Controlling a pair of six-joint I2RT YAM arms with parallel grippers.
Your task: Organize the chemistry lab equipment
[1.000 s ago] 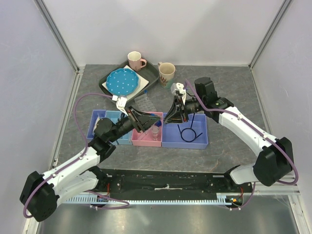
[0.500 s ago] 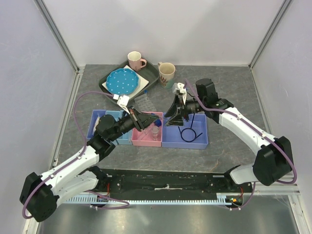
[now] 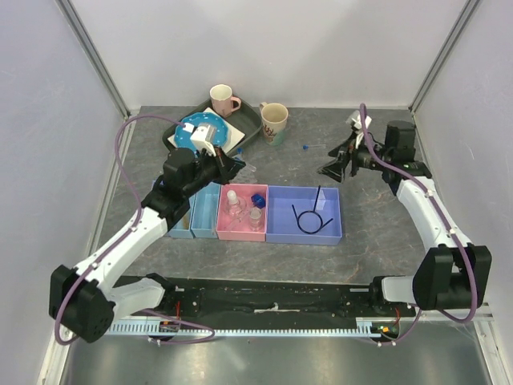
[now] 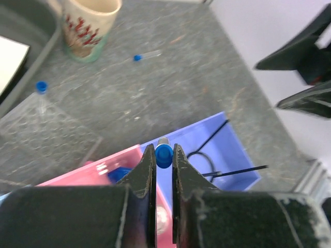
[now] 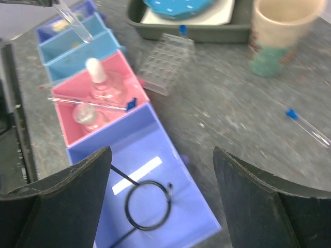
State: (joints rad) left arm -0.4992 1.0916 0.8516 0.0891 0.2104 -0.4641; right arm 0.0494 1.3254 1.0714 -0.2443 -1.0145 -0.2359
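Both arms have drawn back from the bins on the counter (image 3: 377, 216). The purple bin (image 3: 304, 238) keeps the black wire loop (image 3: 309, 218), and the pink bin (image 3: 240, 237) now holds small bottles (image 3: 232, 198) and a blue cap (image 3: 258, 198). The right tool (image 3: 327, 160), fingers apart and empty, has swung out to the right. The left tool (image 4: 164, 150) is clamped on a blue-tipped stick (image 4: 164, 155) above the bins, so that stick is probably the next piece to sort.

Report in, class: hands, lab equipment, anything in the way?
Left hand shut on blue-capped tube. Right hand open, empty. Second tube loose on table near beige mug. Nothing blocking it.
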